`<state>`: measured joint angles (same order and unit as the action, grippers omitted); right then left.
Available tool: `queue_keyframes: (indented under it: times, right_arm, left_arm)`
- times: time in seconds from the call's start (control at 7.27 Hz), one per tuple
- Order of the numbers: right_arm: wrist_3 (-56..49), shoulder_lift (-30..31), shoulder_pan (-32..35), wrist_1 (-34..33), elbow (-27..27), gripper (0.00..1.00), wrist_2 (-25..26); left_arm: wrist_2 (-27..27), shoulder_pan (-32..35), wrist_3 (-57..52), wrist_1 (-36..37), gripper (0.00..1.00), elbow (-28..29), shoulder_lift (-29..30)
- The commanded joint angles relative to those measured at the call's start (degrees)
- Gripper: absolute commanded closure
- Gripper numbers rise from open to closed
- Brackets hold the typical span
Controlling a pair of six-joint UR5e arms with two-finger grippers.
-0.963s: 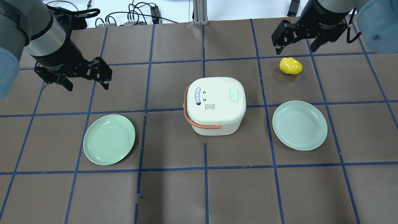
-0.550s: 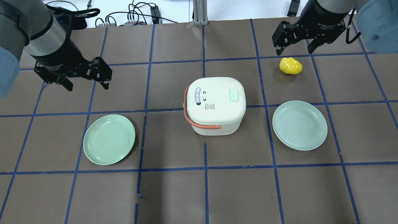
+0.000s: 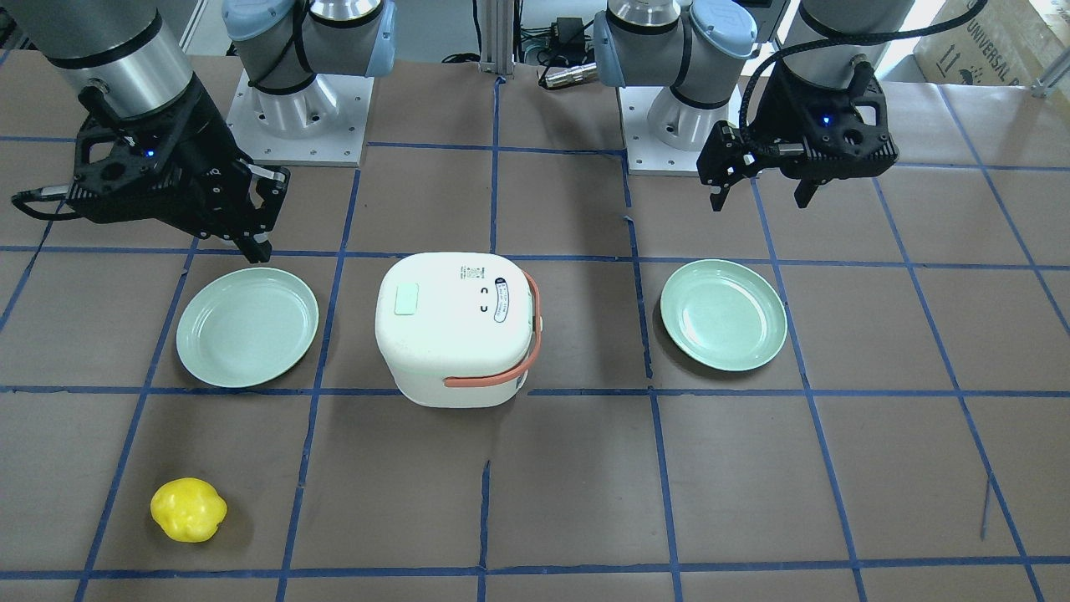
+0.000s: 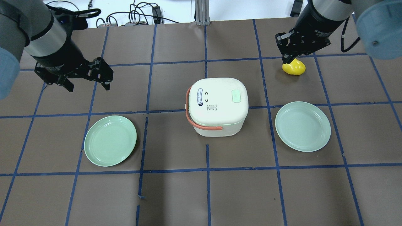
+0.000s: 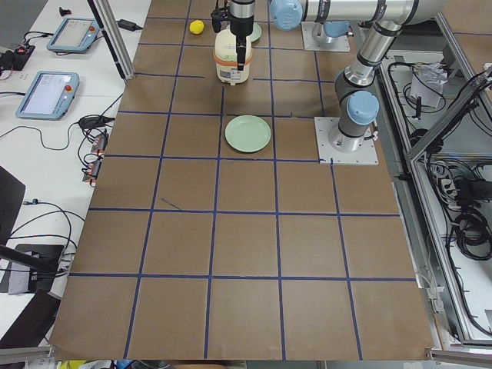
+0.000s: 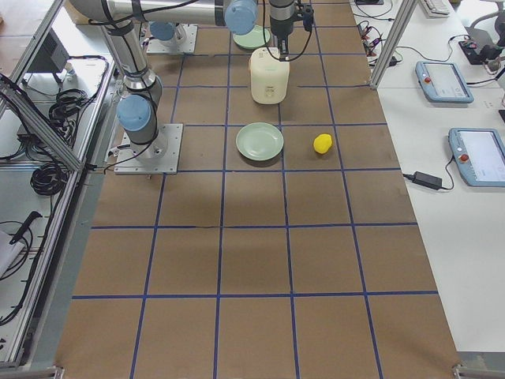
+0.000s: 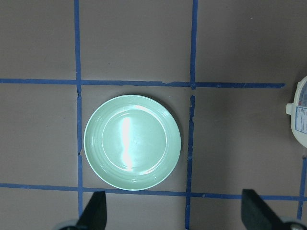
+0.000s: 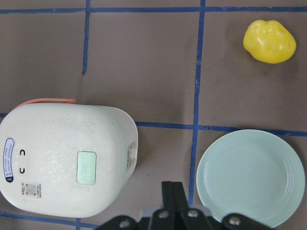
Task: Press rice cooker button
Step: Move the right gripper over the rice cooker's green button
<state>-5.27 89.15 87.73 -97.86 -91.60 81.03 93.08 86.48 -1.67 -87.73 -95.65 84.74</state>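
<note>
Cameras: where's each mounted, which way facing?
Front: across the table, faces the robot; left gripper on picture's right.
Overhead: behind the robot, down on the cooker; both grippers.
Left side: table's end; left arm near.
Right side: other end; right arm near.
Left wrist: down on a plate; left gripper open.
Right wrist: down on cooker; right gripper shut.
Shared: both wrists see the cooker.

Rice cooker central, left plate and right plate flanking it, toy fruit beyond right plate

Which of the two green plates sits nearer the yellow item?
The plate on the robot's right of the rice cooker. The yellow item lies on that same side, and the other plate is across the cooker.
</note>
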Motion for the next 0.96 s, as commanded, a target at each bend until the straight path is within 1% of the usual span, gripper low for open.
queue_keyframes:
  times: [0.0, 0.14, 0.28, 0.55, 0.83]
  right_arm:
    - [-0.17, 0.84, 0.08, 0.13, -3.04, 0.95, -4.09]
    - [-0.18, 0.93, 0.51, 0.04, -3.58, 0.95, -4.73]
    - [-0.26, 0.41, 2.43, -0.14, -4.02, 0.95, -5.43]
    - [0.17, -0.20, 3.42, -0.84, -4.55, 0.95, -8.85]
    - [-0.43, -2.31, 3.50, -1.10, -4.46, 0.95, -11.84]
  left_arm:
    - [0.00, 0.00, 0.00, -0.07, 0.00, 0.02, 0.07]
    - [0.00, 0.00, 0.00, 0.02, 0.00, 0.02, -0.02]
    - [0.00, 0.00, 0.00, 0.02, 0.00, -0.07, -0.02]
    - [0.00, 0.00, 0.00, -0.07, 0.00, 0.02, -0.02]
    - [0.00, 0.00, 0.00, 0.02, 0.00, 0.02, -0.02]
